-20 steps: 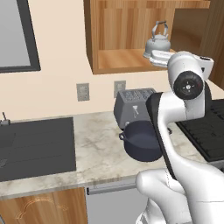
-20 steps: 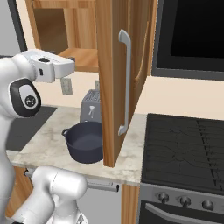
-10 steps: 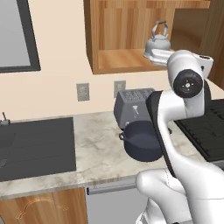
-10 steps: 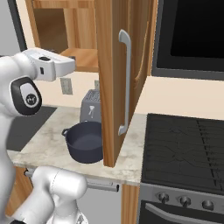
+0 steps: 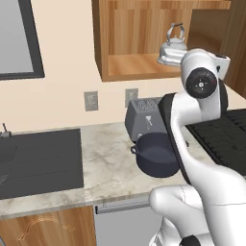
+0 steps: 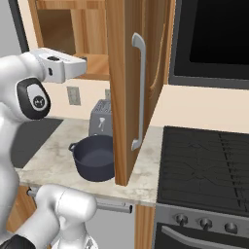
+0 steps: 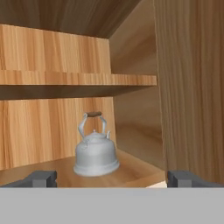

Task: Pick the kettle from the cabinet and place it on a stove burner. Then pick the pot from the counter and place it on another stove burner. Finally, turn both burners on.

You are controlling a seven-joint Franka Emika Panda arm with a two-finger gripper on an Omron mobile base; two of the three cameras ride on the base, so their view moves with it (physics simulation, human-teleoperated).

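gleaming domed metal kettle (image 7: pixel 96 155), wood-grain cabinet (image 7: pixel 52 78)

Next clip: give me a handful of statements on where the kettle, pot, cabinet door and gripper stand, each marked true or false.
1. The kettle stands on the cabinet shelf. True.
2. The gripper holds the kettle. False: its jaws are open, short of the kettle.
3. The pot sits on a stove burner. False: it is on the counter, in front of the toaster.
4. The cabinet door is open. True.
5. The pot has a lid on. False: it is lidless.
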